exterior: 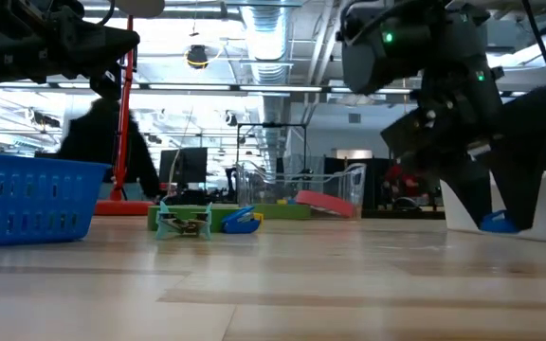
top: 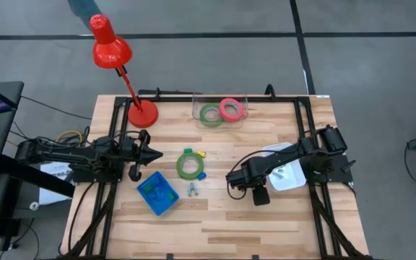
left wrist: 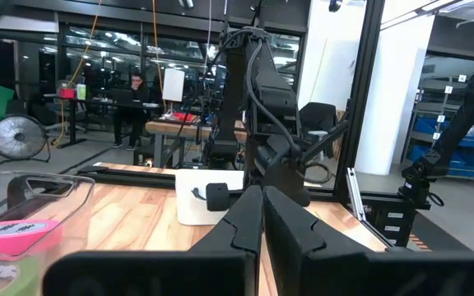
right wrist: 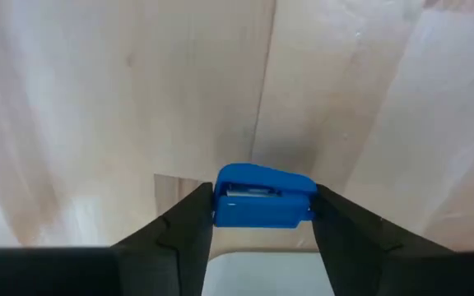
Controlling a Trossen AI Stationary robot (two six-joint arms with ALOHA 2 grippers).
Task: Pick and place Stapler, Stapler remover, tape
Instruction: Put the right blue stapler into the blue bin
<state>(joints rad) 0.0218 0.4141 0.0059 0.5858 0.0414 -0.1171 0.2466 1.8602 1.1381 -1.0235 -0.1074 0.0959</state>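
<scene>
My right gripper [right wrist: 262, 215] is shut on a small blue stapler [right wrist: 263, 196], right of table centre [top: 232, 180], beside a white tray [top: 286, 175]. My left gripper [top: 156, 154] waits shut above the table's left half, its fingers together in the left wrist view [left wrist: 262, 226]. One green tape ring [top: 189, 165] lies flat at table centre, with small yellow and blue pieces at its rim. A second green ring [top: 210, 114] and a pink-red ring [top: 230, 109] sit in a clear container [top: 243, 101] at the far edge. A small pale staple remover [top: 193, 190] lies near the blue basket [top: 157, 193]. My right gripper pinches the blue stapler between its two fingers, one on each of its narrow sides [right wrist: 220, 201]. The fingers point down at the wood from above. The stapler sits level between them, low over the table, with a shadow on the boards under it.
A red desk lamp [top: 111, 50] stands on its round base [top: 142, 114] at the far left. Black frame rails run along both sides of the table. A person shows in the room behind the table [exterior: 102, 142]. Bare wood lies along the near edge.
</scene>
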